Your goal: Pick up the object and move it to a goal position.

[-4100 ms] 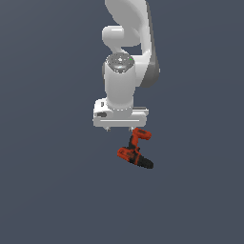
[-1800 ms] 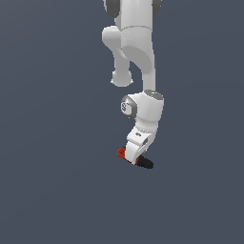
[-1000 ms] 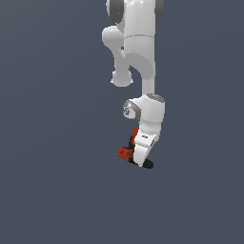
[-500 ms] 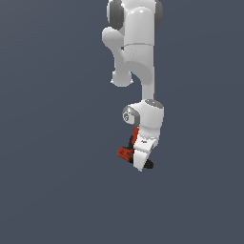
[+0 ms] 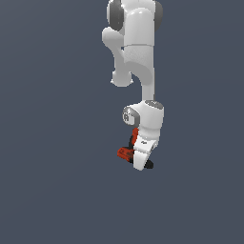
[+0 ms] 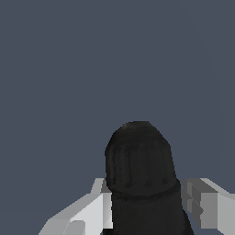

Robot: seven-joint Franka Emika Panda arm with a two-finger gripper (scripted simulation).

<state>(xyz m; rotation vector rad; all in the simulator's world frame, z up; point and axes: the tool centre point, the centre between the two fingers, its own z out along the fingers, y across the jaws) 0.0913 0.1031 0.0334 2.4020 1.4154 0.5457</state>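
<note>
You have one toy drill [image 5: 126,153] in the scene — red-orange with a black tip — one white arm [image 5: 138,57] above it, and one gripper [image 5: 141,163] with two pale fingers [image 6: 85,215] — one either side of the drill.

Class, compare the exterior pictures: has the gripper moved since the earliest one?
Yes. The gripper, open around the drill, now sits lower and toward the exterior view's right within the frame.
</note>
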